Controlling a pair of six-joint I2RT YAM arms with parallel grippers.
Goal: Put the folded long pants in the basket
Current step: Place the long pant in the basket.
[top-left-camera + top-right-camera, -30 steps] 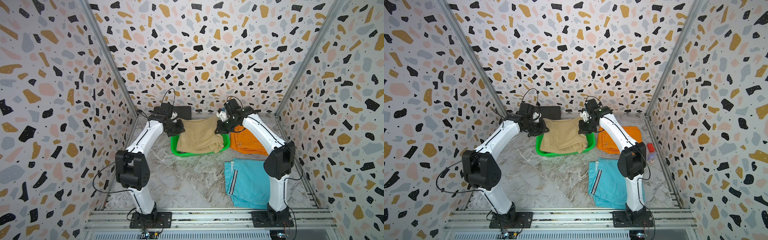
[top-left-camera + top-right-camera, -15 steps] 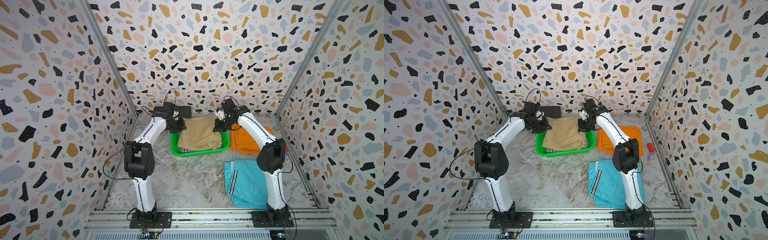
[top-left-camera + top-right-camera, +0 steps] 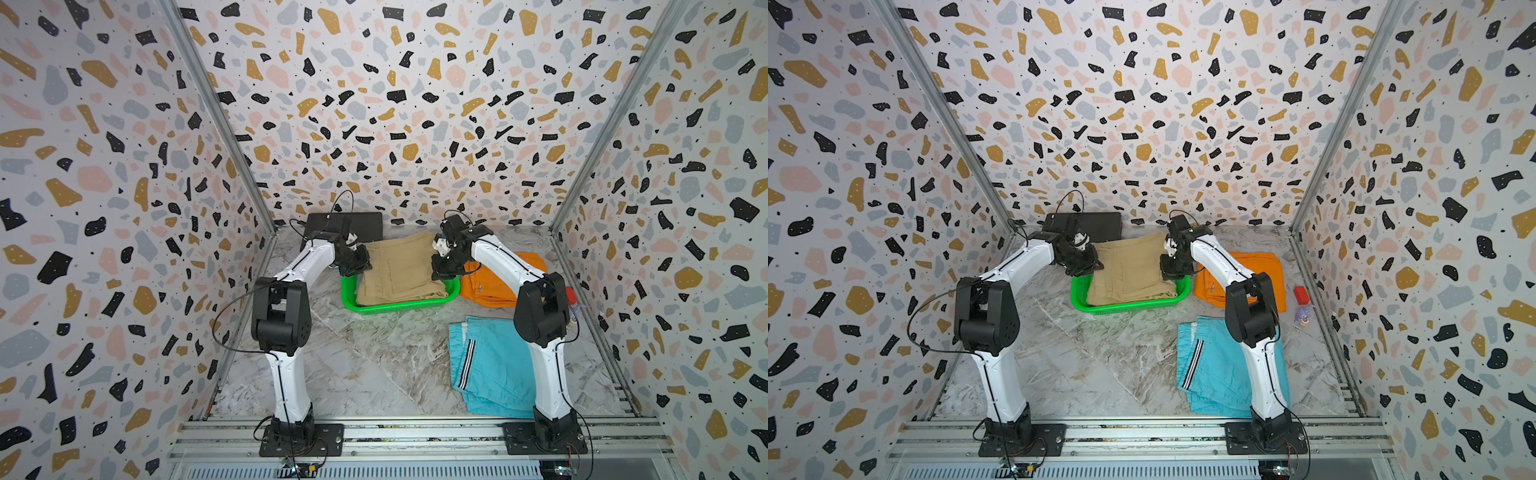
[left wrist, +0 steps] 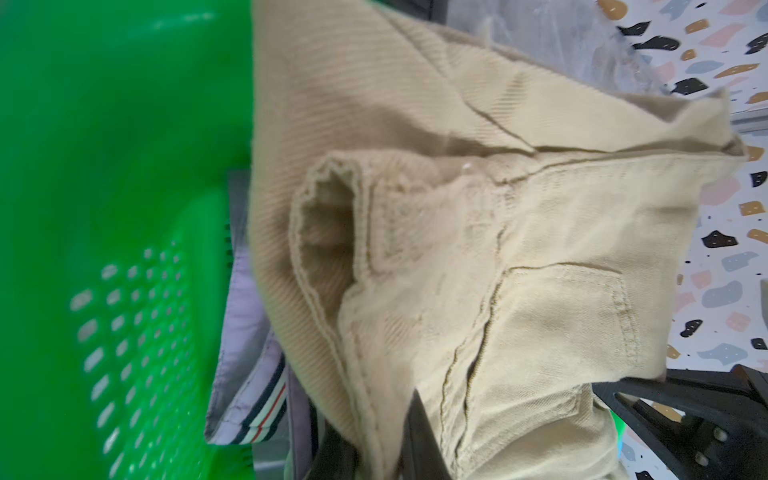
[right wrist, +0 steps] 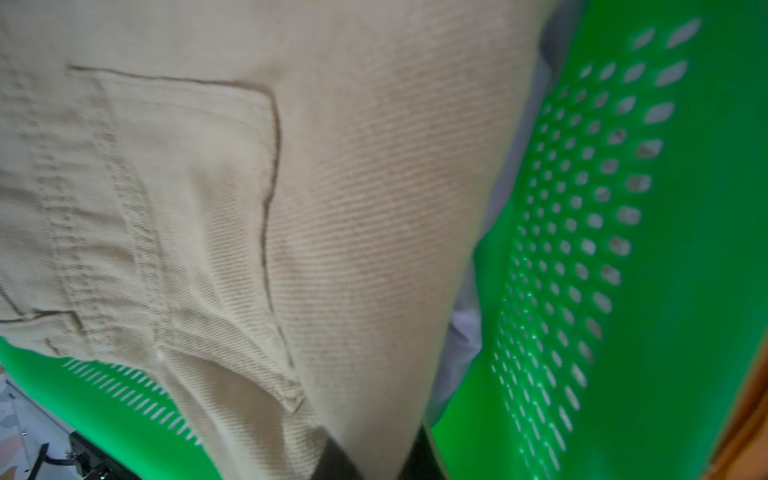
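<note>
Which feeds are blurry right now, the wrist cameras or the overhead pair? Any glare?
Left wrist: the basket wall is a soft green smear, but stitching on the tan pants reads sharp. Right wrist: softer throughout, basket holes streaked. Both top views: crisp, evenly lit, no glare.

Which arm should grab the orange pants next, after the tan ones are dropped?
Probably the right. The right gripper grips the tan pants on the side next to the orange pants; the left gripper is across the basket, farther away.
</note>
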